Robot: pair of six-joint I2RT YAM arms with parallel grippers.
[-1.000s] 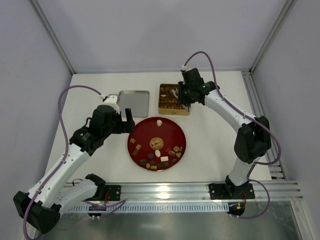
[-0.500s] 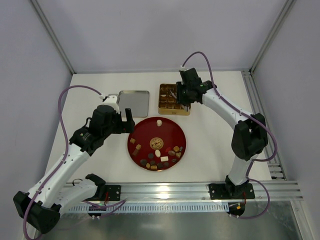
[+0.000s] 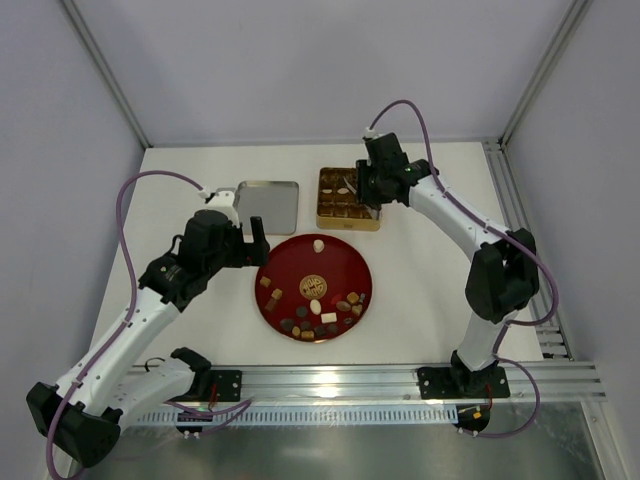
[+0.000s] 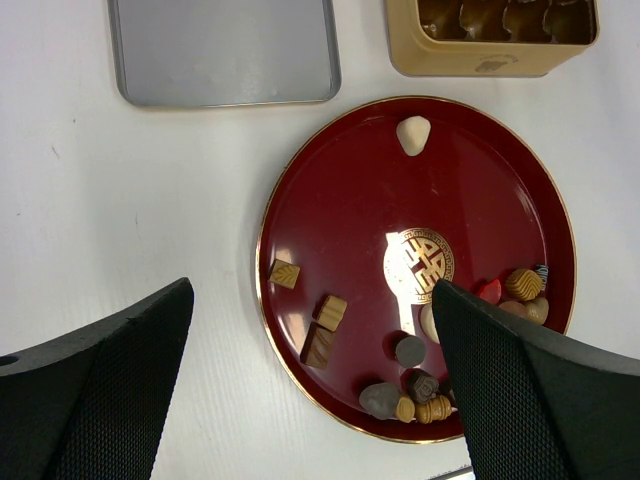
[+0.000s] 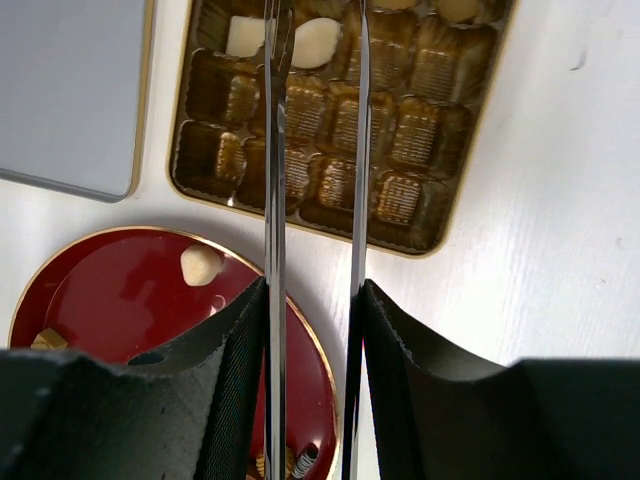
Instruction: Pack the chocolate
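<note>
Right claw (image 5: pixel 314 18) is down over the tin (image 4: pixel 480 62), thin blades a little apart, with a white chocolate (image 5: pixel 315 42) lying in a cell between them toward the tin's far edge. Can't tell if the blades touch it, but it doesn't look clamped. Second white piece (image 5: pixel 245 35) sits in the cell just left of it. Tin is on the table (image 4: pixel 120 220) just past the far edge of the plate (image 4: pixel 330 190), with the lid (image 4: pixel 225 50) flat to its left. Most of the chocolates (image 4: pixel 410 350) are bunched along the plate's near edge, plus one white blob (image 4: pixel 413 133) at its far edge. Left claw (image 4: pixel 310 290) hangs by the plate's left edge, fingers spread wide, holding nothing
</note>
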